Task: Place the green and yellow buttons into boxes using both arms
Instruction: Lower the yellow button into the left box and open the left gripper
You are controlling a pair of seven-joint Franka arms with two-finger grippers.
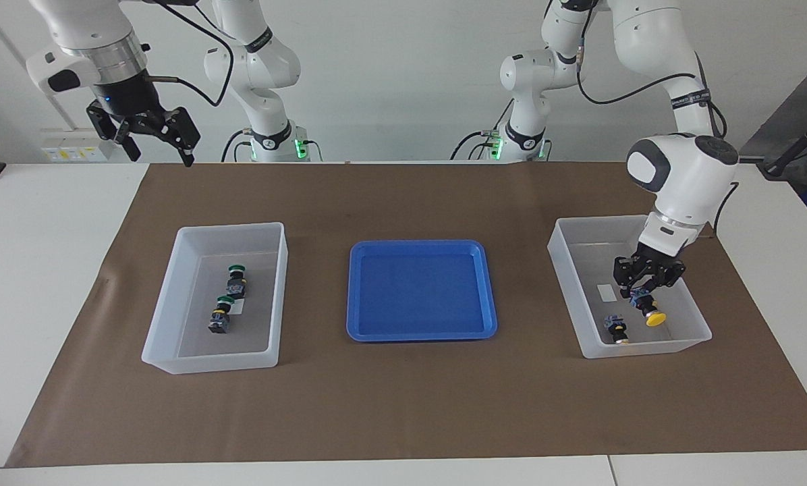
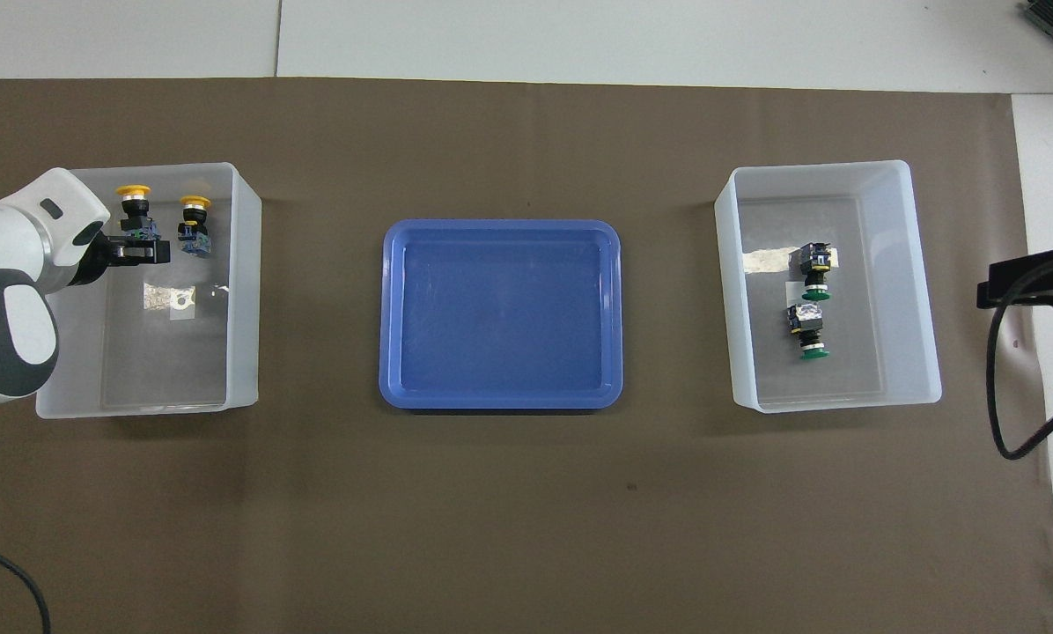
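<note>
My left gripper (image 1: pixel 642 294) (image 2: pixel 143 243) is shut on a yellow button (image 1: pixel 650 312) (image 2: pixel 134 204), holding it low inside the box (image 1: pixel 565 268) (image 2: pixel 243 264) at the left arm's end. A second yellow button (image 1: pixel 617 328) (image 2: pixel 195 220) lies on that box's floor beside it. Two green buttons (image 1: pixel 235 278) (image 1: pixel 219 316) (image 2: pixel 815 269) (image 2: pixel 808 330) lie in the other box (image 1: pixel 279 297) (image 2: pixel 918 264) at the right arm's end. High above the table edge by that box, my right gripper (image 1: pixel 159 150) (image 2: pixel 1019 283) hangs open and holds nothing.
A shallow blue tray (image 1: pixel 420 248) (image 2: pixel 500 227) with nothing in it sits mid-table between the two boxes. Brown paper (image 1: pixel 403 405) covers the table. The white bases of my two arms, with green lights, stand at the robots' end.
</note>
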